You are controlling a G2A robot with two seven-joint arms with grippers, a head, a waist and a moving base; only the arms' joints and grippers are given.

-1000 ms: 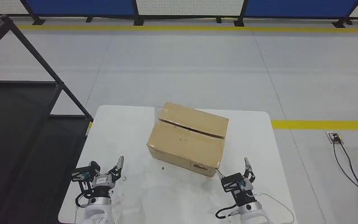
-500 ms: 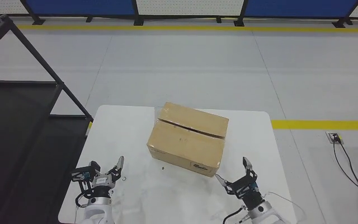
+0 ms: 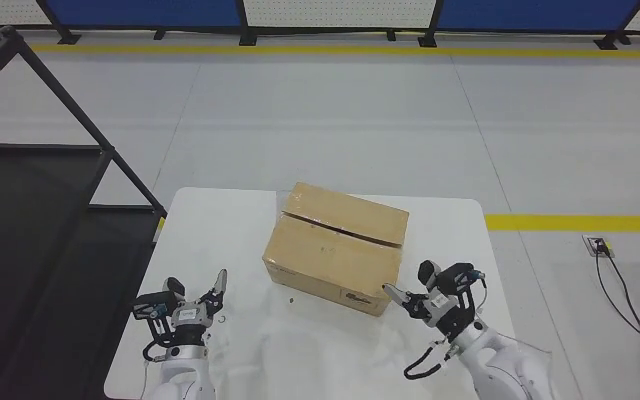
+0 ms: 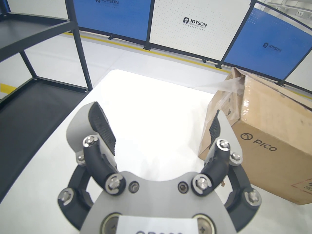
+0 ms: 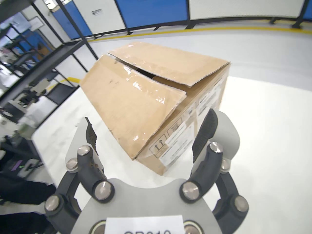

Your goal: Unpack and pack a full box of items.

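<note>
A brown cardboard box [image 3: 335,247] stands in the middle of the white table [image 3: 230,225], its two top flaps down with a narrow slit between them. The box [image 5: 156,93] bears clear tape and shipping labels on one end. My right gripper [image 3: 412,285] is open, just off the box's near right corner, and its own view shows it [image 5: 151,125] with that corner between the fingertips, without contact. My left gripper [image 3: 190,297] is open over the table's near left part, and the box [image 4: 256,132] lies off to one side of it [image 4: 158,122].
A black metal shelf rack [image 3: 60,200] stands against the table's left side. Bare table lies left of the box and in front of it. Blue and white partition panels [image 3: 330,15] line the far floor.
My right gripper has risen and moved toward the box's near right corner, turning to face it. The left gripper has shifted slightly. The box is unmoved.
</note>
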